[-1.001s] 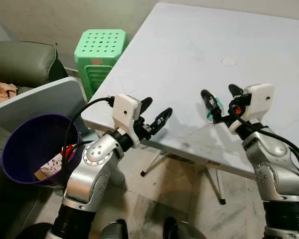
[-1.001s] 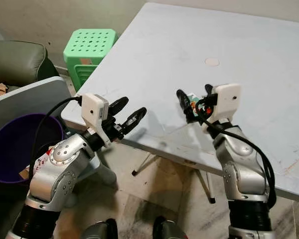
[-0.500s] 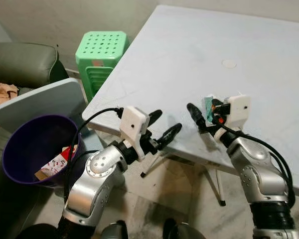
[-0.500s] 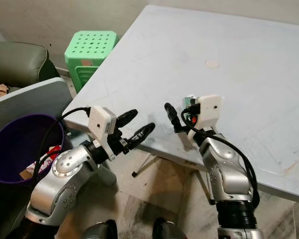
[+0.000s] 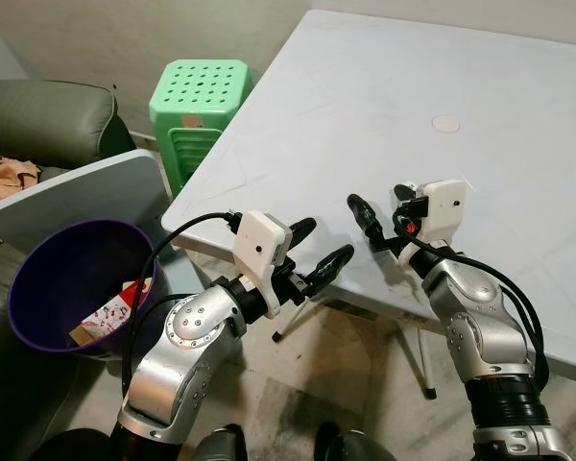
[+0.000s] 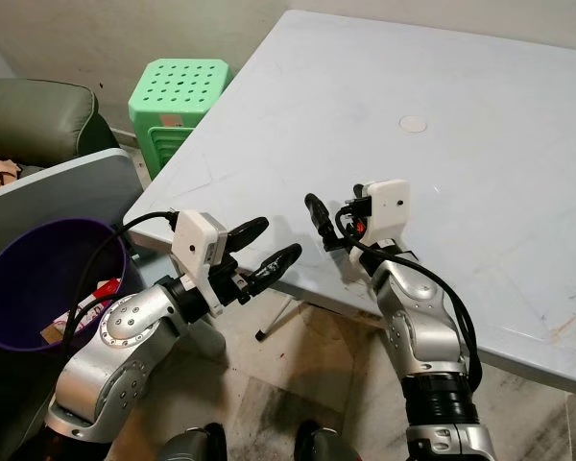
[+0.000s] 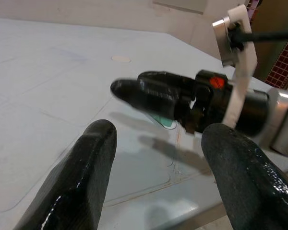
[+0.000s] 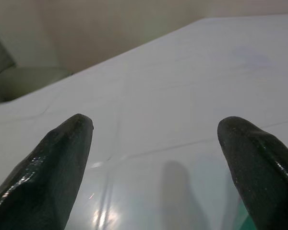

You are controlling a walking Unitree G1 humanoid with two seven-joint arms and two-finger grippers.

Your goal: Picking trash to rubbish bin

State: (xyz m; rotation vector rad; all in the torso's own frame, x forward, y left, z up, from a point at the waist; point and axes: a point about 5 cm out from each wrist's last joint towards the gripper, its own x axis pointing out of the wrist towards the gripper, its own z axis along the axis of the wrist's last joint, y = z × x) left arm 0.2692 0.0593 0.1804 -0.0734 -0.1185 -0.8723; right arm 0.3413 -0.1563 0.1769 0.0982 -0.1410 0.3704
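Near the front edge of the pale grey table (image 5: 346, 106), whose matte top carries faint scuffs and a small round plug (image 5: 446, 123), you see your right gripper (image 5: 382, 213) with its two glossy black fingers spread apart, closed on nothing. A thin green-and-clear scrap of trash (image 7: 164, 122) lies flat on the tabletop just beneath and beside those fingers; in the right wrist view a green sliver (image 8: 243, 221) sits at the foot of one finger. Whether the finger touches the scrap you cannot tell.

Your left gripper (image 5: 313, 248) hangs just off the table's near-left corner, its rounded, wet-looking fingers also parted and empty, aimed toward the right gripper.

To the lower left stands the rubbish bin (image 5: 38, 283), a round purple plastic tub with printed wrappers in its bottom, well apart from the trash. A green perforated plastic stool (image 5: 197, 96) stands at the far left beside the table, with a dark green cushioned sofa (image 5: 38, 115) further left.
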